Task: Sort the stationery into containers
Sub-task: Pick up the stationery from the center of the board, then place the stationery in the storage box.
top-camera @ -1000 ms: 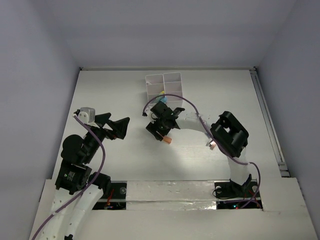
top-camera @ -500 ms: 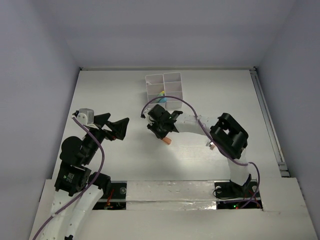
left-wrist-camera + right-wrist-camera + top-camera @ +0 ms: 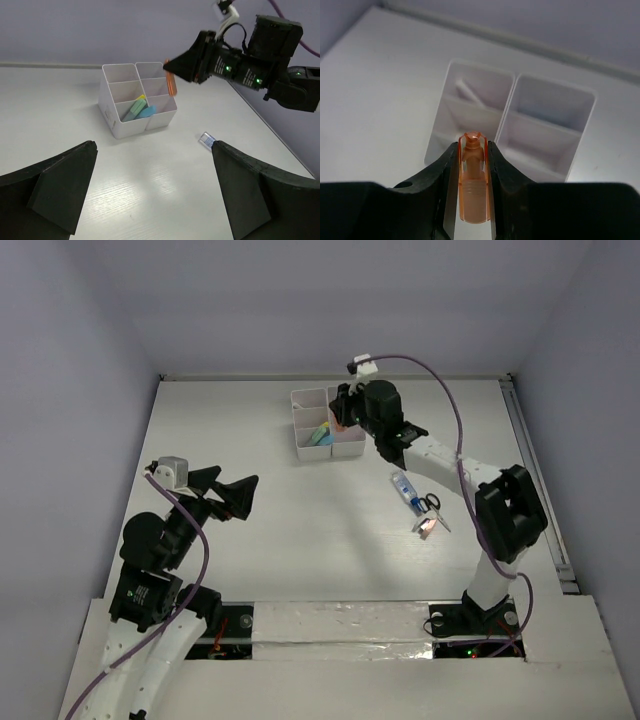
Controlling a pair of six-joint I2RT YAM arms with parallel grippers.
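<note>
right gripper (image 3: 472, 147) clenched on orange marker (image 3: 472, 195), above organizer (image 3: 130, 129) (left gripper (image 3: 153, 145) wide, idle). centre over one cell, hold marker upright, lower past rim before release.

The white organizer (image 3: 308, 400) is seen at the far middle of the worktop (image 3: 220, 430), with blue and pale-green items (image 3: 320, 434) kept in a near compartment. The right tool (image 3: 340, 418) is held above it, an orange marker (image 3: 337, 426) gripped at its tip. A blue-labelled tube (image 3: 404, 489) and scissors (image 3: 431, 504) are laid just beside each other, nearer and to the right. The left tool (image 3: 228, 490) is held spread wide.
</note>
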